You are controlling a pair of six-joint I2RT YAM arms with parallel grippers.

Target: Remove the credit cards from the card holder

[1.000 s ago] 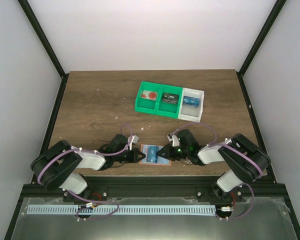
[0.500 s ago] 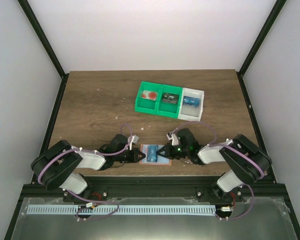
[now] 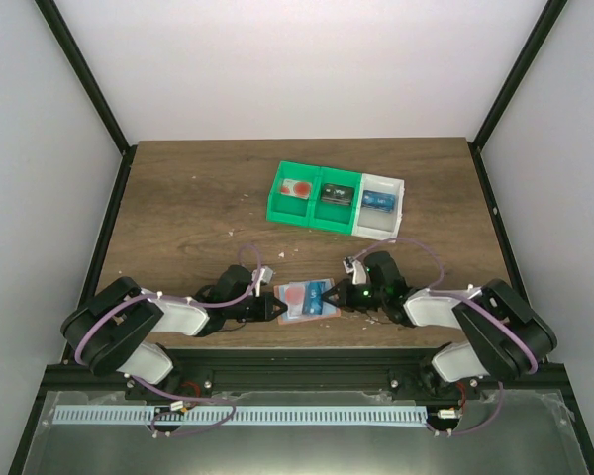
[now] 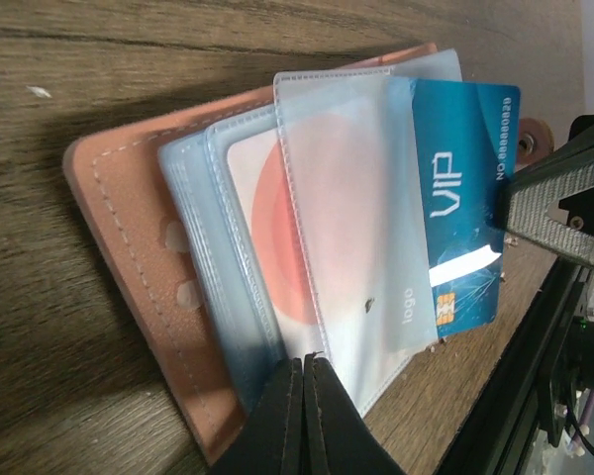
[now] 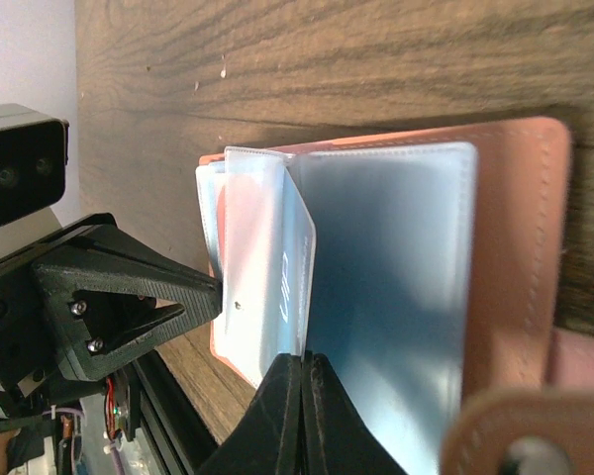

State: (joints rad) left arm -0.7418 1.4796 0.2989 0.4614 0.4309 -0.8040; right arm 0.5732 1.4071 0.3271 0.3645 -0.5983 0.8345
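The card holder [image 4: 129, 257] lies open on the table [image 3: 188, 198], close to the near edge and between the two arms, its clear sleeves [image 4: 346, 198] fanned upward. A blue card [image 4: 460, 198] marked VIP sticks well out of one sleeve toward the right arm. The right fingers [image 5: 322, 416] are pressed together at that protruding end and appear to pinch it, though their tips hide the contact. The left fingers [image 4: 282, 416] are pressed together too, pinching the holder's opposite edge, sleeve leaves included.

To finish this step well, I judge that the right arm should draw the blue card straight along the sleeve's opening, flat and level with the table, so it neither bows nor jams at the stitched seam. The left grip has to stay firm as an anchor, otherwise the light holder slides along with the card. If the sleeve lifts with the card, a slower pull looks safer than a harder one.

By count: one holder, at least three clear sleeves, and two cards visible, the blue one and a second card [image 4: 262, 228], pale with a red disc, fully seated. Any others are hidden. Farther back stand a green bin [image 3: 274, 213] of two compartments and a white bin [image 3: 401, 203] of one, holding one red item [image 3: 297, 188], one black item [image 3: 335, 194] and one blue item [image 3: 378, 199]
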